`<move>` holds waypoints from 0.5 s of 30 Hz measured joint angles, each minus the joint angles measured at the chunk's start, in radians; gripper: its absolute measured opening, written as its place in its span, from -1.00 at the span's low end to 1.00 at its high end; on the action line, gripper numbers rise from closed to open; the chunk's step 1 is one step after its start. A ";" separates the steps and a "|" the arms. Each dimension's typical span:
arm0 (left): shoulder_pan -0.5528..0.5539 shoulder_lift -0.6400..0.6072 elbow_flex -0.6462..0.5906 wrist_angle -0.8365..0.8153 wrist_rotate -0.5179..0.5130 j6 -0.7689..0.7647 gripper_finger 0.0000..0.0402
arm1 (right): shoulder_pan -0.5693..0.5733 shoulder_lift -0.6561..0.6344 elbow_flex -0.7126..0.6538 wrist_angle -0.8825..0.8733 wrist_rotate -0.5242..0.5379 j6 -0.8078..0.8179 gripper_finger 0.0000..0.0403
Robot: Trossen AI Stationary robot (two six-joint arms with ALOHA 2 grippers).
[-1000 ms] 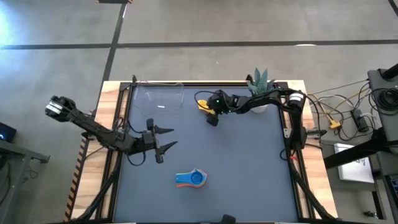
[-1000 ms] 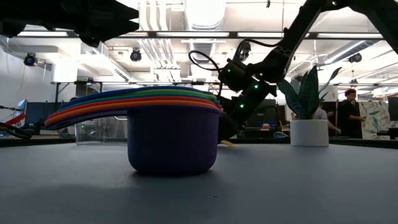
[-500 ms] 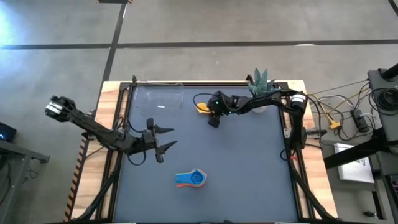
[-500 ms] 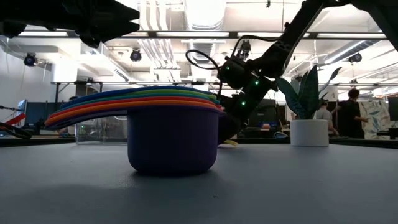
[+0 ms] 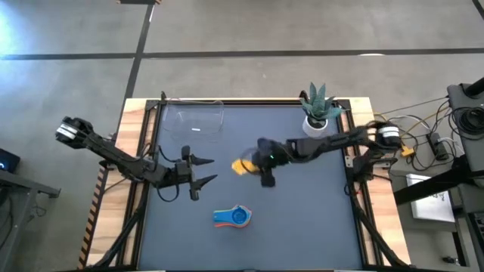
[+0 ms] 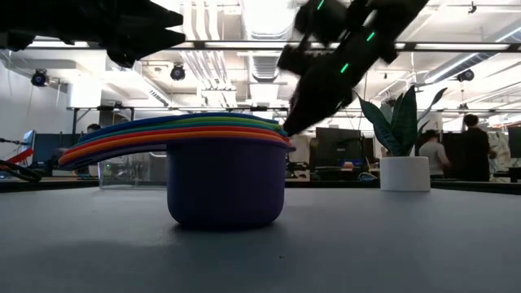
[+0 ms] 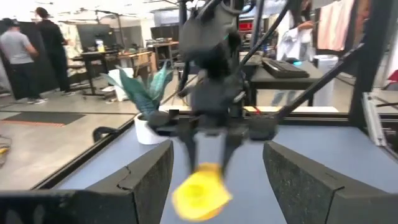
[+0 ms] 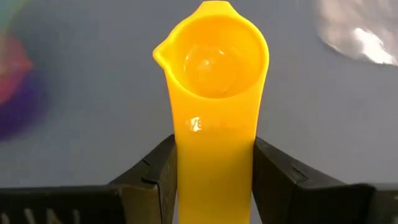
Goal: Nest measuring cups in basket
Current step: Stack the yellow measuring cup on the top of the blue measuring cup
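My right gripper (image 5: 254, 165) is shut on a yellow measuring cup (image 5: 243, 165) above the middle of the table; the cup also shows in the right wrist view (image 8: 214, 56) and the left wrist view (image 7: 199, 194). A nested stack of coloured cups (image 5: 233, 217), purple at the bottom (image 6: 225, 183), rests open side up on the table near the near edge. The clear basket (image 5: 193, 119) stands at the far left corner. My left gripper (image 5: 206, 171) hovers open and empty left of the yellow cup. My right gripper pinches the yellow cup's flat handle (image 8: 214, 158) by its two long edges between its two fingers (image 8: 160, 168). The fingers lie along the handle, and the bowl (image 8: 214, 53) sticks out past them, open side up. The cup is lifted clear of the table.
A white pot with a spiky green plant (image 5: 318, 112) stands at the far right (image 6: 404, 167). A raised rim (image 5: 249, 100) runs along the table's far edge. People stand in the room beyond the table (image 7: 18, 56).
My right gripper has carried the yellow cup from the far side, by the plant, toward the table's near edge and the stack, lifted clear and still shut on the handle. My left gripper has kept still.
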 joint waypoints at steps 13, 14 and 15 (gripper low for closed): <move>0.005 0.033 0.000 0.032 0.028 -0.033 0.15 | 0.278 -0.068 -0.041 0.130 -0.096 -0.001 -0.29; 0.005 0.037 0.000 0.038 0.035 -0.035 0.15 | 0.288 -0.060 -0.041 0.160 -0.096 0.008 -0.29; 0.005 0.042 0.000 0.044 0.042 -0.035 0.15 | 0.296 -0.051 -0.040 0.174 -0.096 0.014 -0.29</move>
